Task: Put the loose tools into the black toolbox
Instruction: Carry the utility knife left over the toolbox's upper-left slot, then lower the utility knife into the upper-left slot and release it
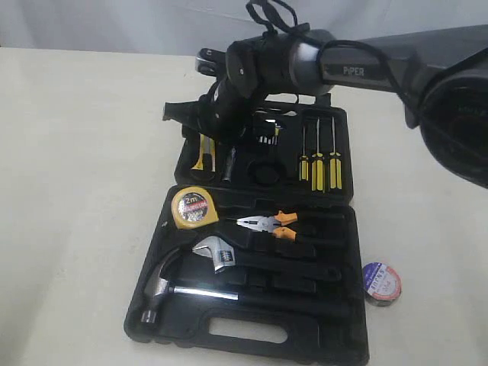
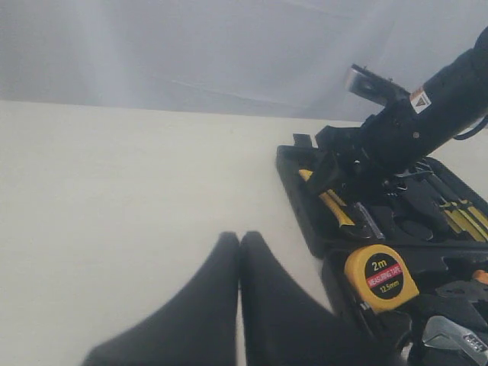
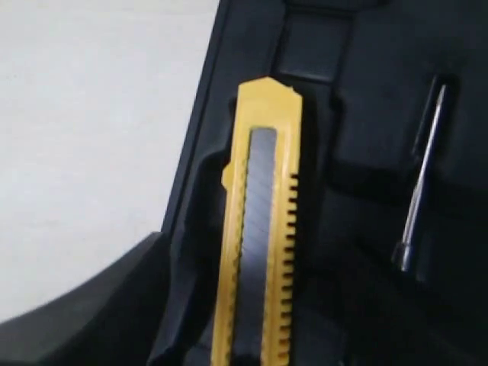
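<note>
The black toolbox (image 1: 152,324) lies open on the table. In its near half sit the yellow "2m" tape measure (image 1: 192,207) and the orange-handled pliers (image 1: 268,224). The yellow-black utility knife (image 3: 263,229) lies in a recess at the left end of the far half. My right gripper (image 3: 255,320) hangs open just above the knife, with one finger (image 3: 91,313) well clear of its side; the other finger is lost against the black case. The black tape roll (image 1: 381,282) lies on the table to the right of the case. My left gripper (image 2: 240,242) is shut and empty over bare table, left of the case.
A steel hammer (image 1: 171,290) and an adjustable wrench (image 1: 217,252) fill recesses in the near half. Three yellow-black screwdrivers (image 1: 319,164) stand in the far half. The right arm (image 1: 366,69) stretches across from the right above the case. Pale table lies to the left.
</note>
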